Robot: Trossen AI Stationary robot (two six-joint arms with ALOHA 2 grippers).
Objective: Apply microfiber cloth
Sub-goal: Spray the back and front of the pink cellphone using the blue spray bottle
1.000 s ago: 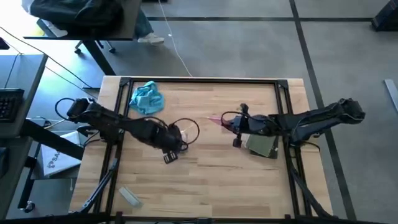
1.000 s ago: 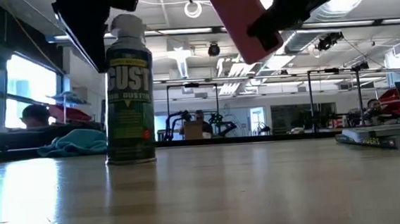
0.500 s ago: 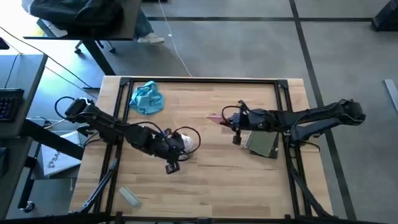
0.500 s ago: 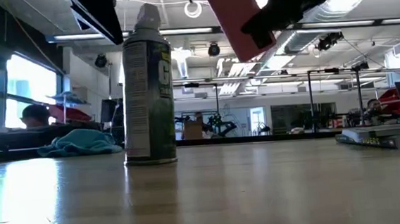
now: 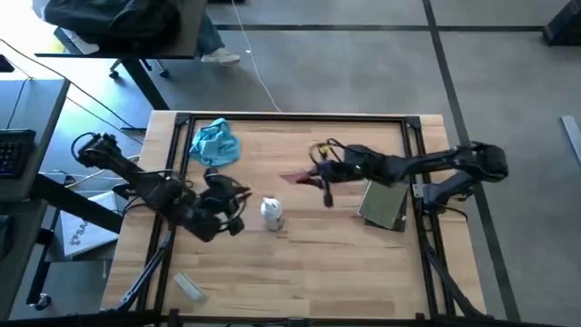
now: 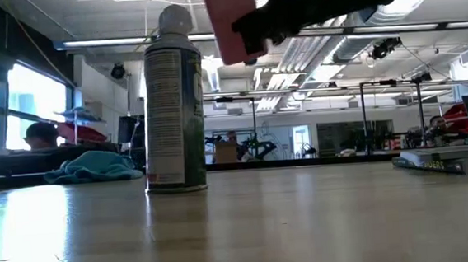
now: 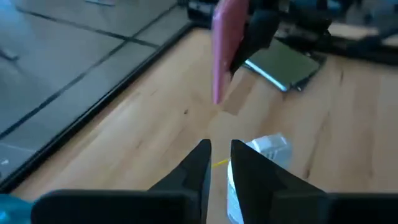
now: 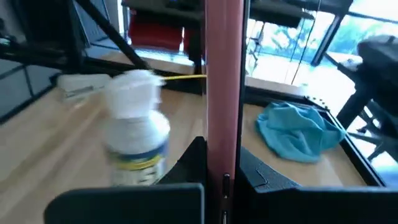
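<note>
Your right gripper hangs above the middle of the wooden table, its two dark fingers clamped on a thin, flat pink phone held edge-on. In the right wrist view that phone is a smooth vertical slab between the fingers, cut off at the top of the picture. The low view shows only its lower part, tilted, high above the tabletop.

Below and ahead of that gripper stands an upright metal duster can, cylindrical, with a white cap and a printed label. From overhead you see little beyond the cap; the low view gives you the whole can, though its lettering is turned away. In the right wrist view it is blurred.

Your left gripper sits just to the can's left, apart from it, fingers nearly together and holding nothing; the left wrist view shows a narrow gap between the fingertips.

Beyond the left gripper, near the table's far left corner, lies the microfiber cloth, soft teal fabric in a crumpled heap. The right wrist view shows its folds best.

Behind the right gripper, under that arm, a small stack of books, the top one grey-green, lies on the table. Near the front left edge rests a small pale block, too small to identify.
</note>
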